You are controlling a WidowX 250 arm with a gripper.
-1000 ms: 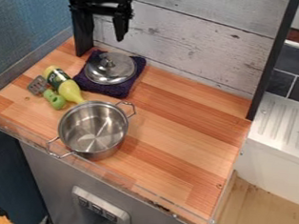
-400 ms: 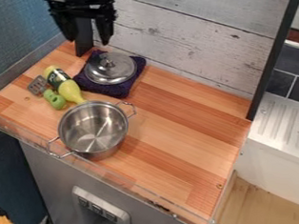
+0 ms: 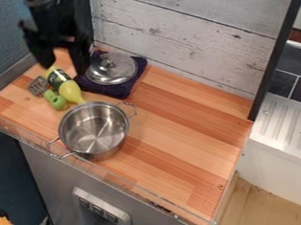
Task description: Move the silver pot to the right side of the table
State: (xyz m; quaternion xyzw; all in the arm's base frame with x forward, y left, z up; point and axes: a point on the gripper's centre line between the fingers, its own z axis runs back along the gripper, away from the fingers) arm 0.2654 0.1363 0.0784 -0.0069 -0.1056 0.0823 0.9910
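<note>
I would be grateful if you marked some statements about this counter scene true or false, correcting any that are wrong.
1. The silver pot stands on the wooden table. True.
2. The lid covers the pot. False; it lies on a dark purple cloth.
3. The gripper has its fingers apart. True.
4. The yellow bottle stands upright. False; it lies on its side.

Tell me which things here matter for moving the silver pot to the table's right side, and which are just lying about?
Part of the job:
silver pot
black pincer
wooden table, its right side being the goal

Just lying about:
silver lid, on a dark purple cloth
yellow bottle
grey slotted utensil head
small green item
</note>
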